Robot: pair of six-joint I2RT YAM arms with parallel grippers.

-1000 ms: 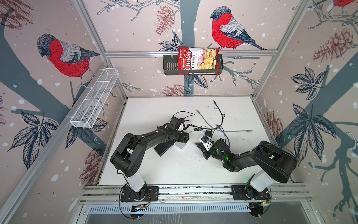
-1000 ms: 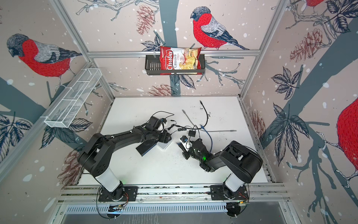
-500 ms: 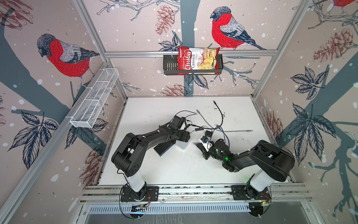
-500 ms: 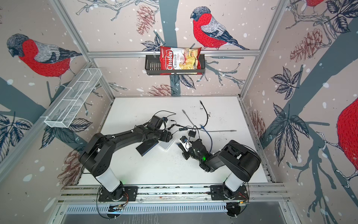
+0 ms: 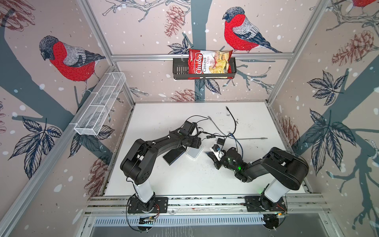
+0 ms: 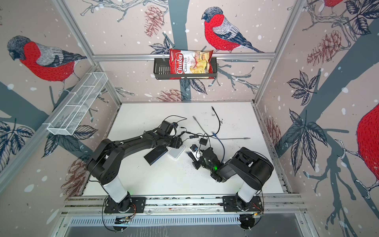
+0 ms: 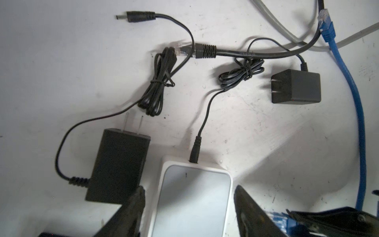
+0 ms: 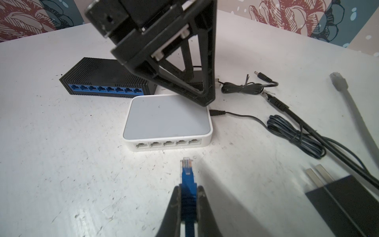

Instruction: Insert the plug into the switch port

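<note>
The white switch [image 5: 194,152] lies mid-table, its row of ports [image 8: 168,143] facing my right gripper. My right gripper [image 8: 188,187] is shut on the blue plug [image 8: 187,166]. The plug's clear tip points at the ports from a short gap away, just above the table. My left gripper [image 7: 189,190] is open and straddles the switch [image 7: 192,201], one finger close along one side and the other a little off the opposite side. A black power lead [image 7: 194,151] is plugged into the switch's short side, round the corner from the ports.
A black switch with blue ports [image 8: 106,82] lies next to the white one. Two black power adapters [image 7: 120,164] [image 7: 295,86], coiled leads, a black network cable [image 7: 205,51], a grey cable [image 8: 348,102] and the blue cable's far end [image 7: 326,20] lie behind and beside it.
My left gripper has shifted slightly over the white switch and its jaws have narrowed a little. The right gripper with the blue plug has stayed where it was.
</note>
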